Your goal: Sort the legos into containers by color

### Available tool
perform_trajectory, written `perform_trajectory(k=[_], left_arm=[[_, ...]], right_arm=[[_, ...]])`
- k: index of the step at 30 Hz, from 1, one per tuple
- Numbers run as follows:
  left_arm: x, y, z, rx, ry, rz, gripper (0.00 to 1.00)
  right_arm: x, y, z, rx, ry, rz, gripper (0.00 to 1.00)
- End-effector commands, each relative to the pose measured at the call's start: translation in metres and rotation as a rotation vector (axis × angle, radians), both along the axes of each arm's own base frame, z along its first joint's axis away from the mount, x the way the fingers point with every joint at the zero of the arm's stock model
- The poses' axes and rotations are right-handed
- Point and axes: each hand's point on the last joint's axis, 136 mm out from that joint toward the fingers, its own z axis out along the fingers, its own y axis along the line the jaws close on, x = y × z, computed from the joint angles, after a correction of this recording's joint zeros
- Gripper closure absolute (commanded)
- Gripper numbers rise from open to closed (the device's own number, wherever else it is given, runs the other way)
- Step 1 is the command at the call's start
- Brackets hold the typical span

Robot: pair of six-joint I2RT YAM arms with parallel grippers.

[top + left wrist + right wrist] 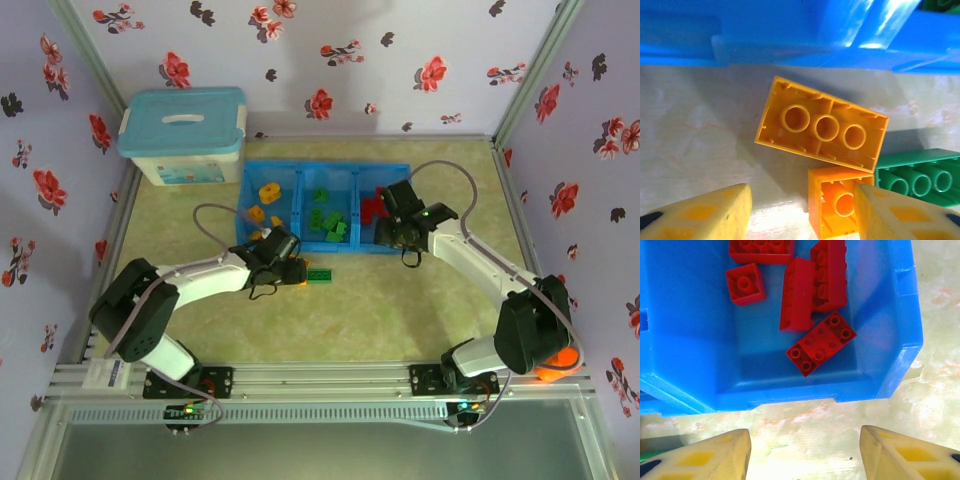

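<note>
Pale marbled table (400, 310), flowered lilac walls (400, 40), orange-yellow plastic brick (822, 125) upside down, slanting down-right, left gripper (801, 207) and right gripper (805, 442) spread wide.

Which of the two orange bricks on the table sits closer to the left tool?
The small square orange brick, right by the left tool; the long orange brick lies farther out, toward the blue tray.

The blue tray (900, 340) is gleaming as smooth, glossy plastic, catching white glare along its walls. The orange brick (822, 125) and the red bricks (821, 342) are showing hard, slick plastic. The worktop (690, 130) is looking smooth with a faint marbled sheen. The left tool (800, 212) is showing matt, grainy cream pads (705, 215). The front rail (320, 380) is glinting as bare ribbed metal.
</note>
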Motion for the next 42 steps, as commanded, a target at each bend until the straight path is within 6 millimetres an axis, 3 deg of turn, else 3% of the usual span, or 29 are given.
perform_trajectory(k=[1, 8, 12, 18, 21, 24, 27, 36, 42], left_arm=[[0.001, -0.001, -0.006, 0.002, 0.013, -0.009, 0.45], [-0.006, 0.019, -0.019, 0.043, 0.035, 0.035, 0.48], [-0.012, 0.043, -0.020, 0.069, 0.025, 0.102, 0.49], [-0.017, 0.080, 0.000, 0.097, -0.047, 0.183, 0.48], [-0.017, 0.077, 0.016, 0.101, -0.080, 0.151, 0.42], [-0.017, 0.071, 0.023, 0.103, -0.081, 0.128, 0.32], [-0.018, 0.060, 0.022, 0.095, -0.070, 0.097, 0.28], [-0.018, 0.038, 0.003, 0.132, -0.030, 0.044, 0.30], [-0.017, 0.040, -0.010, 0.173, -0.006, 0.043, 0.42]], right_arm=[[-0.002, 0.003, 0.006, 0.034, -0.022, -0.012, 0.41], [-0.006, 0.004, 0.008, 0.047, -0.027, -0.016, 0.41], [-0.007, 0.006, 0.008, 0.049, -0.029, -0.013, 0.42], [-0.010, 0.011, 0.006, 0.054, -0.025, -0.008, 0.42], [-0.010, 0.018, 0.004, 0.063, -0.026, 0.000, 0.42], [-0.009, 0.026, 0.004, 0.066, -0.026, 0.006, 0.42], [-0.010, 0.030, 0.004, 0.062, -0.026, 0.014, 0.42], [-0.019, 0.024, 0.001, 0.046, -0.026, 0.009, 0.42], [-0.022, 0.022, -0.003, 0.047, -0.022, 0.003, 0.43]])
